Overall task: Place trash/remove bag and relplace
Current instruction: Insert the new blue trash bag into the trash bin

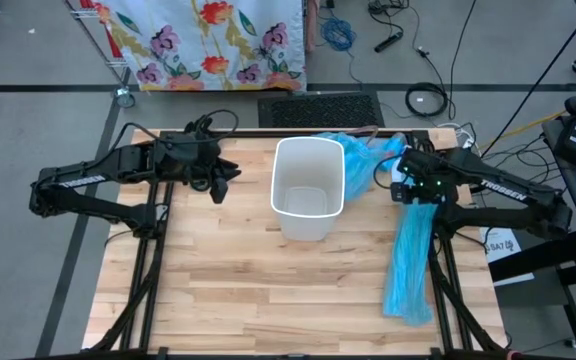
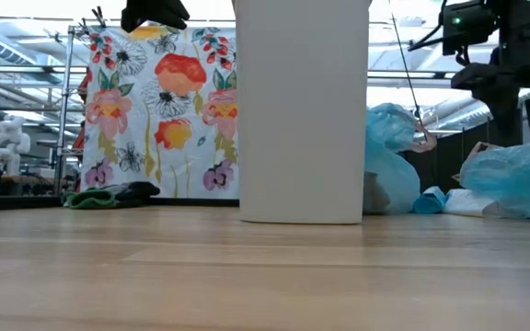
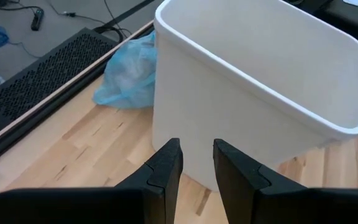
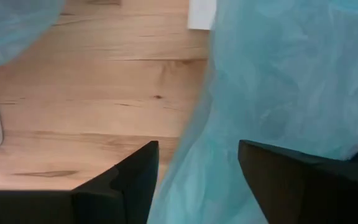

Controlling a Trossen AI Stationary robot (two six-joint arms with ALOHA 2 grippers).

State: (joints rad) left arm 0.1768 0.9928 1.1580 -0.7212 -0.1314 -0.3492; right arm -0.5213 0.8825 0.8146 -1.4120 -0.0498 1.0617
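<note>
The white bin stands upright mid-table, and its inside shows bare. A stuffed blue bag lies on the table behind the bin's far right corner; it also shows in the left wrist view. The trash itself is hidden. A long light-blue plastic strip lies flat along the right side. My right gripper points down over the strip's far end, open wide, with plastic showing between its fingers. My left gripper hovers left of the bin, aimed at its wall, open by a narrow gap with nothing in it. My right gripper comes from above, a finger hovering at either side of the strip's left edge. I cannot tell whether the fingers touch the plastic.
A black grate lies just past the table's far edge. Cables are on the floor beyond, and a floral cloth hangs there. Bare wood stretches from the bin toward the near edge.
</note>
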